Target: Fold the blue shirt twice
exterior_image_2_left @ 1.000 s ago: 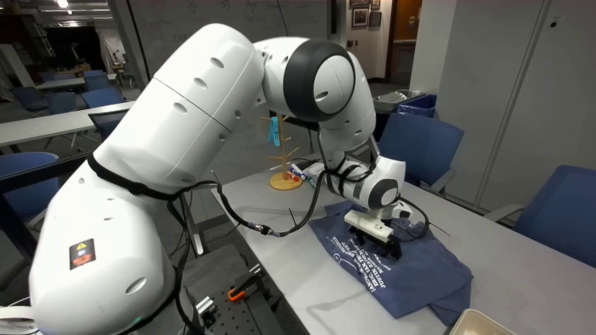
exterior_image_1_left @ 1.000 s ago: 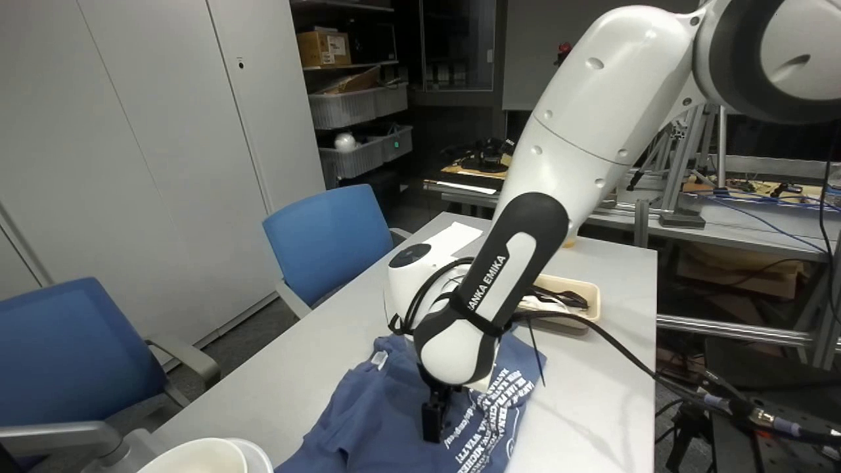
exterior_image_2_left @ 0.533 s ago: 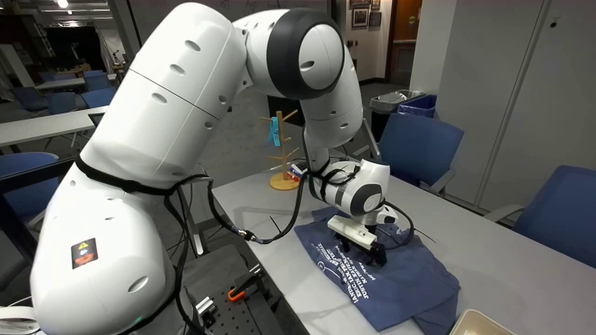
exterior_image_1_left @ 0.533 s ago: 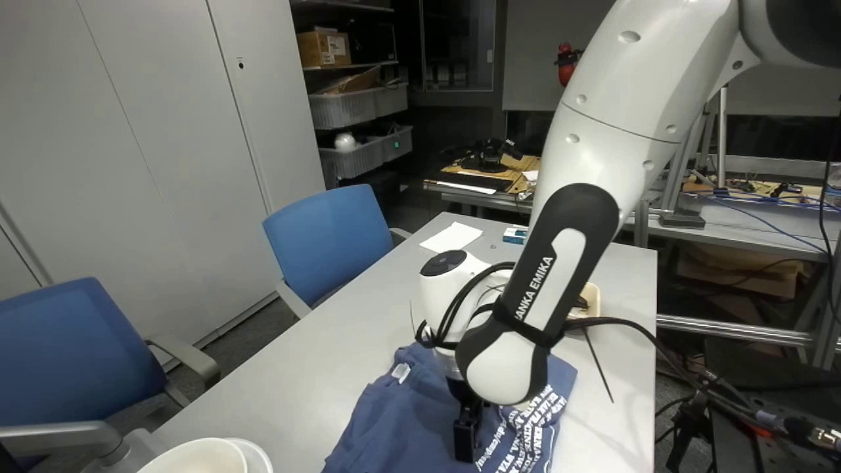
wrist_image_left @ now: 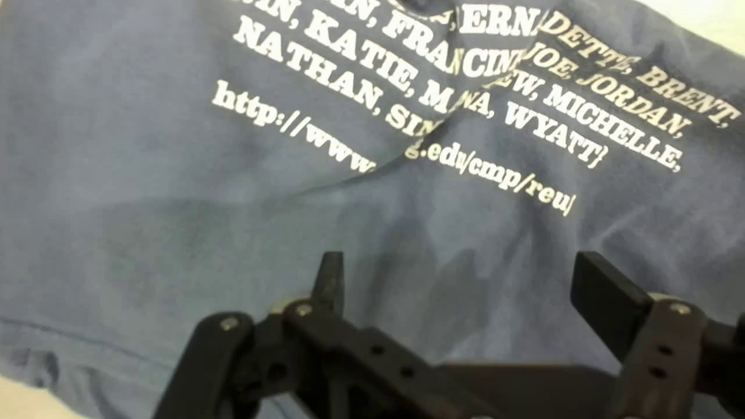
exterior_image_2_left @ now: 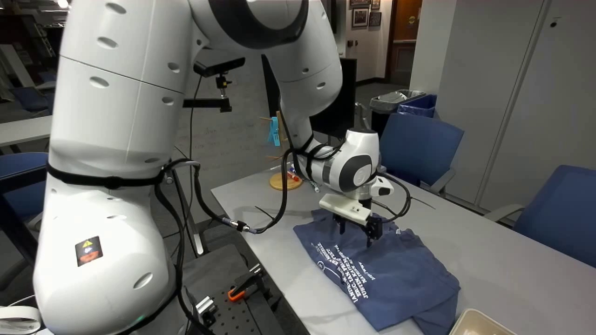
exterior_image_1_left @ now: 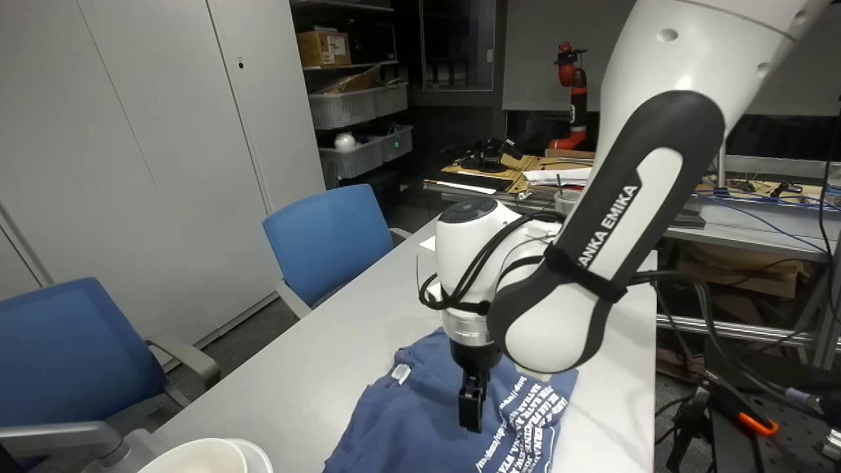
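Blue shirt [wrist_image_left: 145, 174]: soft, matte cloth, slate-blue, creased. Lies on the light grey tabletop [exterior_image_2_left: 507, 251], nearer the long edge opposite the blue chairs [exterior_image_1_left: 328, 236]; a lower layer shows past the corner toward the tray [exterior_image_2_left: 471, 311]. White serif print, legible in the wrist view: "KATIE", "NATHAN", "BRENT", "JOE, JORDAN", "MICHELLE", "WYATT}"; then a web address, "http://www", broken by a crease and resuming ".edu/cmp/reu". Small white tag [exterior_image_1_left: 400, 374], wording too small to read.

Gripper [wrist_image_left: 460, 276]: black, jointed bars with round screw heads; fingers [wrist_image_left: 611, 305] spread wide above the shirt, cloth showing in the gap between them.

Robot arm [exterior_image_1_left: 696, 59]: smooth white shells, rounded; black panel lettered "ANKA EMIKA", the word's start covered by a black strap [exterior_image_1_left: 587, 279]. On a lower link, in an exterior view, a dark sticker [exterior_image_2_left: 88, 251] with a yellow warning triangle.

Tray: cream, smooth, rounded corner, partly in view.

Stand [exterior_image_2_left: 285, 183]: pale wood, round base, slim pegs; near a short edge of the tabletop, partly hidden by the arm. Clip [exterior_image_2_left: 274, 131]: turquoise, hung on a peg. Markers [exterior_image_2_left: 294, 176]: slim cylinders, beside the base; writing too small to read.

Vessels [exterior_image_1_left: 217, 441]: two, white, round-rimmed, partly in view.

Carton [exterior_image_1_left: 323, 49]: brown cardboard, white label illegible.
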{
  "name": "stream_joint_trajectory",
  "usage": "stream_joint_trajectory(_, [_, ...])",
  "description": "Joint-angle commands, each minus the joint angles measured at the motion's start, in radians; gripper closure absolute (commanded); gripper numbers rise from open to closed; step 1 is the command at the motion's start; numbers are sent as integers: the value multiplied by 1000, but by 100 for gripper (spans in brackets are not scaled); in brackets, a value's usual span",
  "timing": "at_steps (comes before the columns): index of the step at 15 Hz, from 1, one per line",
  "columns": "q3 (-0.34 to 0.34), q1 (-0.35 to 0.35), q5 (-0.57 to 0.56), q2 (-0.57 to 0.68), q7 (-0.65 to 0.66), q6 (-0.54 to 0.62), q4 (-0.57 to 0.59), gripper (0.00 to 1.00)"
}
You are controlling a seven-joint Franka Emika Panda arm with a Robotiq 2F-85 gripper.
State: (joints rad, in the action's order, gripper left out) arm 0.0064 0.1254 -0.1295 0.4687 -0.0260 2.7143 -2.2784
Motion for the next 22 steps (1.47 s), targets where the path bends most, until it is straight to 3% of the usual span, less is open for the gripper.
stream_joint_trajectory(1, [-3, 15, -46, -150, 7, 1, -73, 0])
stream_joint_trajectory(7, [82, 7, -47, -135, -82, 15, 38, 0])
stream_joint_trajectory(15, [169, -6, 7, 116, -178, -20, 277, 0])
stream_joint_trajectory(22, [190, 27, -6, 284, -177, -71, 478, 0])
